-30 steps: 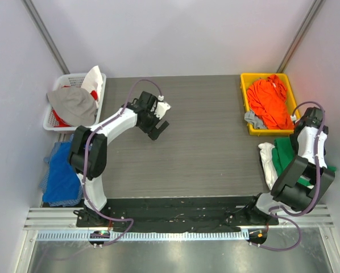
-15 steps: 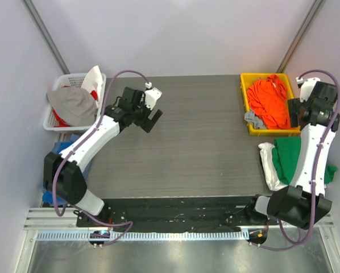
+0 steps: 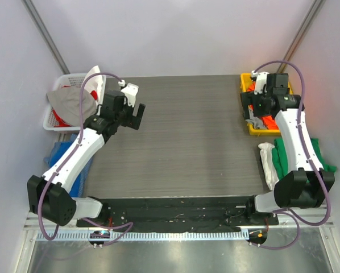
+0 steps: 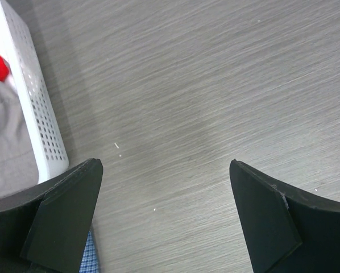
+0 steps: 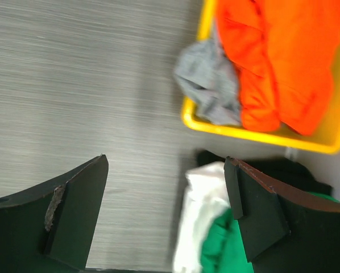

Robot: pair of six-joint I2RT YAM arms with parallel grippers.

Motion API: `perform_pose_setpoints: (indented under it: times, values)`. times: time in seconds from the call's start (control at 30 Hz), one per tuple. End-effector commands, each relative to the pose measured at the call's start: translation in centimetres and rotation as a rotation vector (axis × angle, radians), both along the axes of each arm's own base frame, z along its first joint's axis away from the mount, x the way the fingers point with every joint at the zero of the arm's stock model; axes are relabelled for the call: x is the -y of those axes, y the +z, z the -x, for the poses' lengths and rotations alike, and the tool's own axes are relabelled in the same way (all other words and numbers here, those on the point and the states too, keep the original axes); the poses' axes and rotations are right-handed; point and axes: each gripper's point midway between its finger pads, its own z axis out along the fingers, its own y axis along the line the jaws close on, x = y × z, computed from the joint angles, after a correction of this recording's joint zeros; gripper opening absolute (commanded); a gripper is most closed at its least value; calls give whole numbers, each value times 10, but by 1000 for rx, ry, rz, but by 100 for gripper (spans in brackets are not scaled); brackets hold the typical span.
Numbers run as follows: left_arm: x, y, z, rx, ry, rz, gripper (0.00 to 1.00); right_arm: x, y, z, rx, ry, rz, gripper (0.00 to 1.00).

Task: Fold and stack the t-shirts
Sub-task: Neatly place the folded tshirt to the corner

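Observation:
The orange t-shirt (image 3: pixel 270 120) lies crumpled in the yellow bin (image 3: pixel 255 132), mostly hidden by my right arm; it also shows in the right wrist view (image 5: pixel 278 57). The white t-shirt (image 3: pixel 268 162) and green t-shirt (image 3: pixel 283 156) lie bunched at the table's right edge, and show in the right wrist view as white (image 5: pixel 201 227) and green (image 5: pixel 227 250). My right gripper (image 3: pixel 260 105) hovers open and empty over the bin's left edge (image 5: pixel 165 160). My left gripper (image 3: pixel 137 114) is open and empty above bare table near the white basket (image 4: pixel 164 165).
A white perforated basket (image 3: pixel 56 122) of grey, red and white cloth stands at the back left, its wall in the left wrist view (image 4: pixel 39 114). Blue cloth (image 3: pixel 62 165) lies at the left edge. A grey rag (image 5: pixel 212 85) lies in the yellow bin (image 5: pixel 238 128).
My left gripper swung left toward the white basket. My right arm rose from beside the green shirt and moved back and left over the yellow bin. Both stayed open.

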Motion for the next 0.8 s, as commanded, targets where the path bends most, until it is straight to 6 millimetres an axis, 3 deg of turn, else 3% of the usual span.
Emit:
perform_pose_setpoints:
  times: [0.0, 0.07, 0.17, 0.4, 0.77]
  values:
    - [-4, 2, -3, 17, 57, 41, 100, -44, 40, -25, 167, 38, -143, 91]
    - [-7, 3, -3, 15, 90, 61, 100, -71, 55, -31, 245, 99, -186, 91]
    - [-12, 5, -5, 11, 130, 94, 100, -94, 55, -36, 284, 144, -242, 91]
    - [-47, 7, -14, 35, 270, 128, 100, -101, 47, -40, 282, 170, -232, 91]
    - [-49, 11, -16, 53, 270, 140, 100, -102, 45, -39, 281, 173, -223, 91]
